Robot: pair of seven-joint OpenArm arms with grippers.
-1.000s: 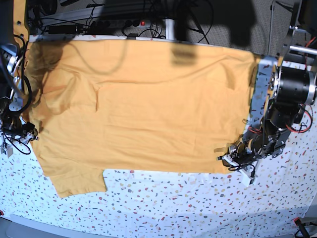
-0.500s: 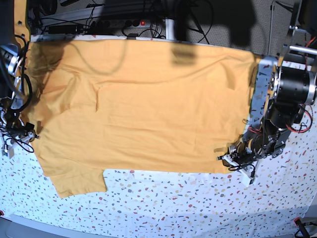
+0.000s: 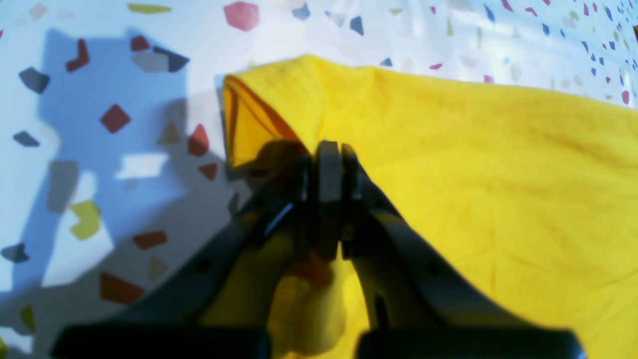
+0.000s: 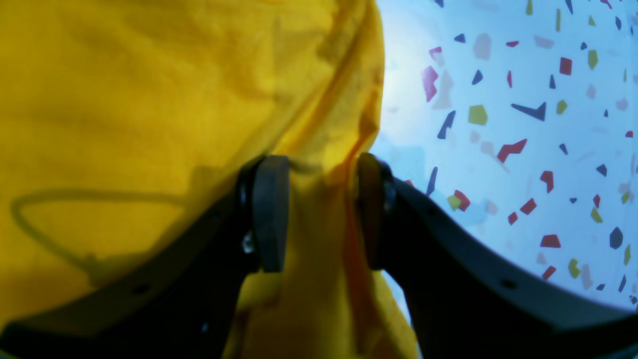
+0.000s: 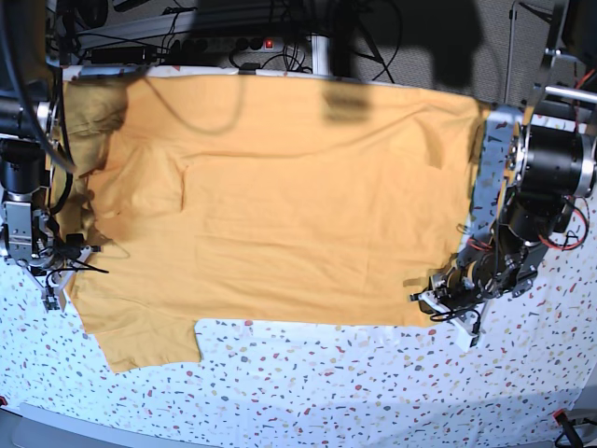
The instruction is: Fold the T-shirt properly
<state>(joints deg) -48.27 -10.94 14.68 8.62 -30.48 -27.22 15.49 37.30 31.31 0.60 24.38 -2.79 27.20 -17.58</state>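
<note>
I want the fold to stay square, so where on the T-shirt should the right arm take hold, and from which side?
Grip the T-shirt at its outer edge near the sleeve, coming in from the table side. The right gripper straddles bunched fabric there with its jaws apart, and the left gripper is pinching the opposite corner.

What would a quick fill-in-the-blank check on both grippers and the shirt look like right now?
1. The left gripper is ____ on a corner of the T-shirt.
2. Cloth passes between the fingers of the right gripper, which stand ____.
3. In the base view the shirt lies spread on the speckled table, with a short ____ at its lower left corner.

Missing words: shut; apart; sleeve
</note>
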